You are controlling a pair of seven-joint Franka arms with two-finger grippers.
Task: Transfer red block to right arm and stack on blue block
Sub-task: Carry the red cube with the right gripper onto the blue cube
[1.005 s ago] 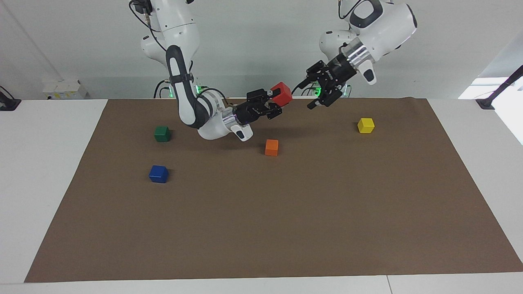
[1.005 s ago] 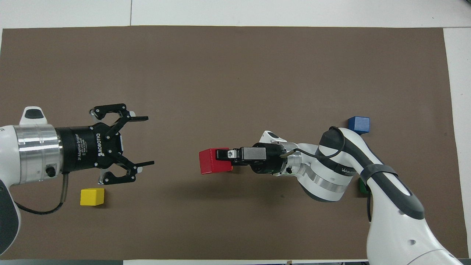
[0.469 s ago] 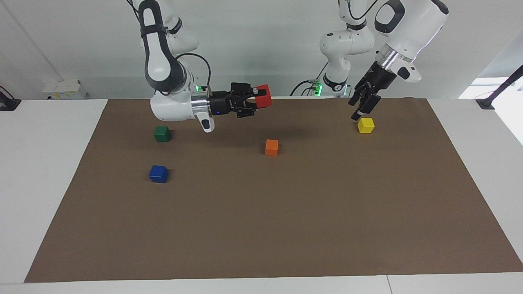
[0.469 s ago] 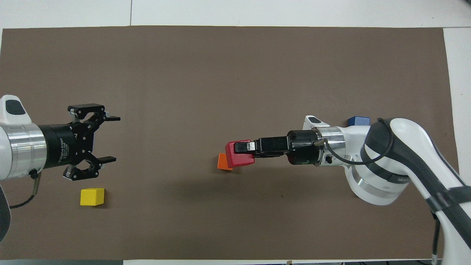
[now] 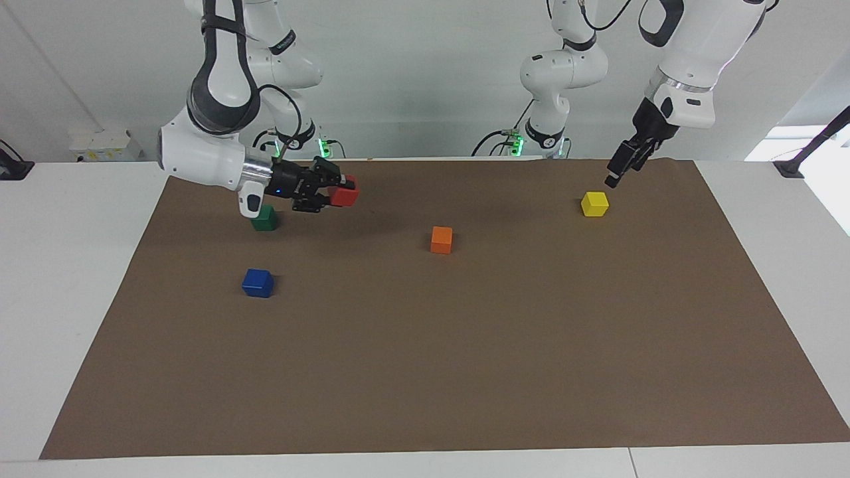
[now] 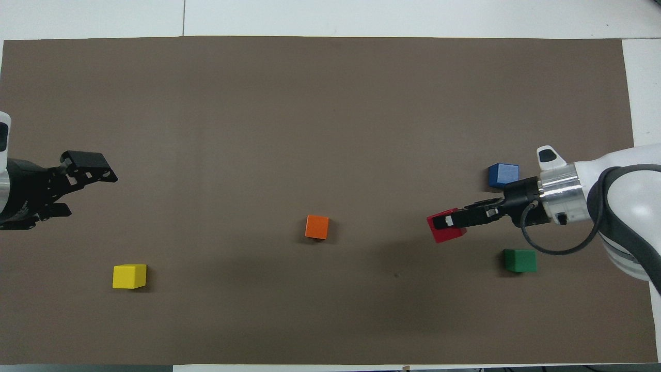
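My right gripper is shut on the red block and holds it well above the brown mat, beside the green cube. In the overhead view the red block sits tilted in the right gripper, between the green cube and the blue block. The blue block lies alone on the mat, farther from the robots than the green cube. My left gripper is open and empty, raised over the mat near the yellow cube. It also shows in the overhead view.
An orange cube lies near the middle of the mat. The yellow cube lies toward the left arm's end. White table surrounds the mat.
My right arm has swung the red block from over the orange cube toward its own end of the table and lowered it beside the green cube. My left arm has drawn back.
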